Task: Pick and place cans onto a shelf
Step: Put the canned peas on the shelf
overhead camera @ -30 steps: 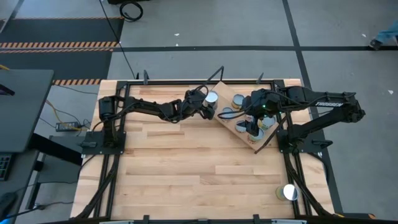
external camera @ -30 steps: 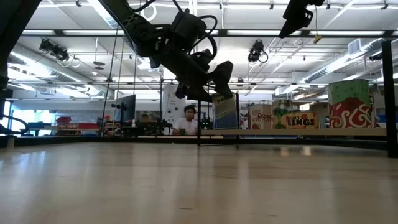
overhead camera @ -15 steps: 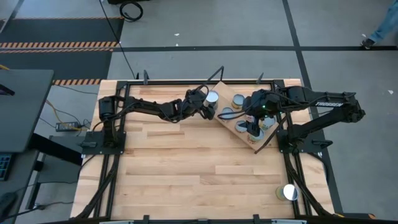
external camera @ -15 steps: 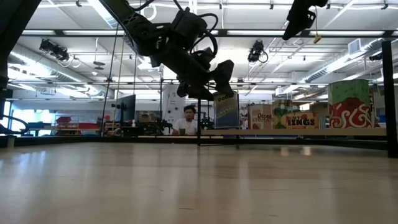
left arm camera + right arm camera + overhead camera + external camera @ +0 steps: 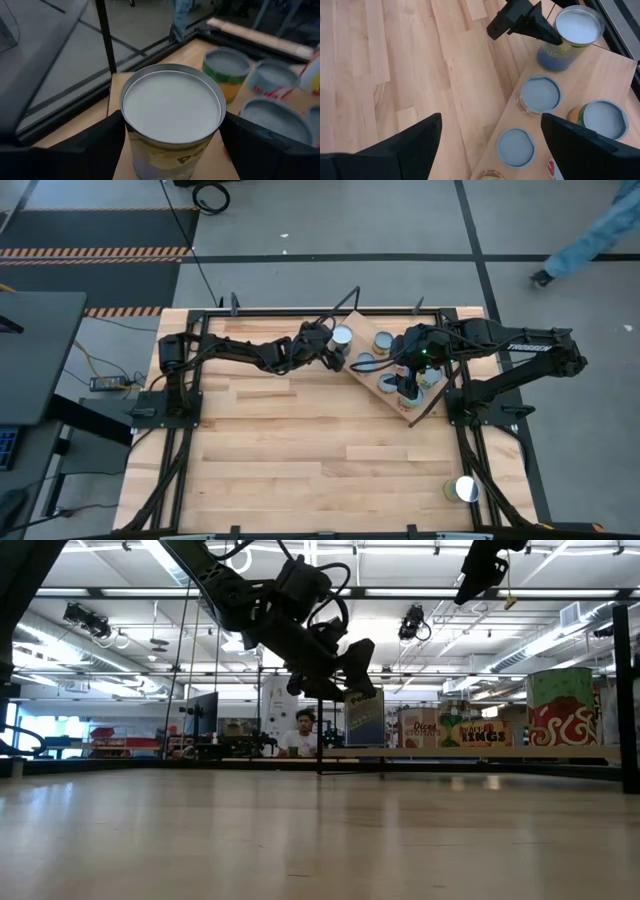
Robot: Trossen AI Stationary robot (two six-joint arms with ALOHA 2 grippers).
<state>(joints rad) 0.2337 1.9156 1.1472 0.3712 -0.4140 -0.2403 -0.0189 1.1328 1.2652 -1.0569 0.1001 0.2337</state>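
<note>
Left gripper (image 5: 333,350) clamps can (image 5: 341,336) above shelf (image 5: 363,379) corner.

A planked table (image 5: 300,440) carries the shelf (image 5: 362,375) and a lone can (image 5: 464,489).

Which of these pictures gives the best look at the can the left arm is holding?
The left wrist view: the can fills it, between the left gripper's fingers. The right wrist view shows it held over the shelf's end. The high view shows only its small pale top; the low view, its side.
</note>
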